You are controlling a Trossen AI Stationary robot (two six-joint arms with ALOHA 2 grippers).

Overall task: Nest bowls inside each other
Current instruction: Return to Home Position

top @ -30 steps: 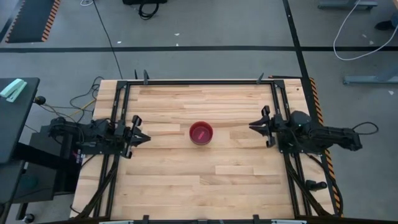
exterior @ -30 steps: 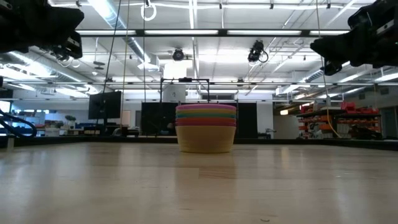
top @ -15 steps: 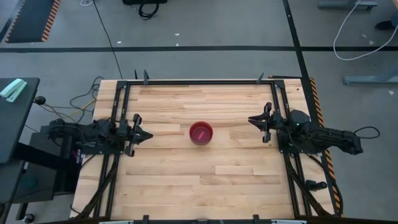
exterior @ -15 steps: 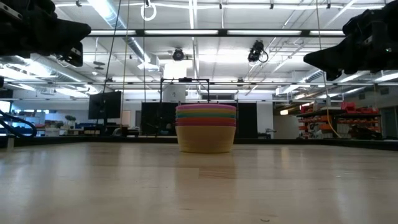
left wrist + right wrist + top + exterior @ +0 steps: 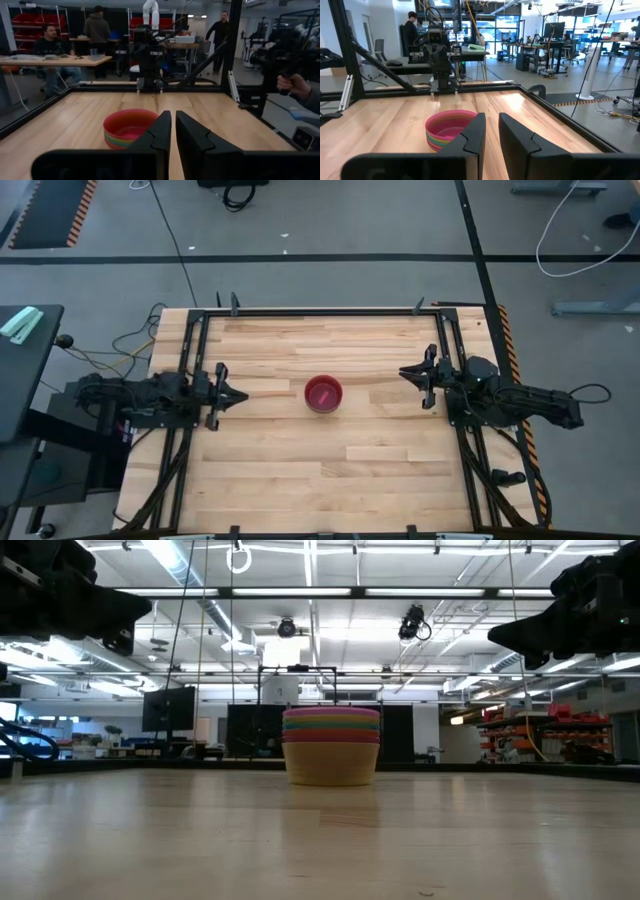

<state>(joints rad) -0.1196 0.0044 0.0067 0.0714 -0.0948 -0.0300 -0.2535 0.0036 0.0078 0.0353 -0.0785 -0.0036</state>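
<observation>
Bowls (image 5: 323, 393) lie in neither gripper. We see the left gripper (image 5: 238, 395) raised at the table's (image 5: 300, 470) left edge, fingers drawn nearly together on nothing; the right gripper (image 5: 403, 374) mirrors it opposite, likewise empty; well apart between them the bowls stand nested mid-table in one stack, magenta-pink uppermost.

Open tabletop (image 5: 300, 480) surrounds the nested bowls (image 5: 323, 393) standing at centre
</observation>
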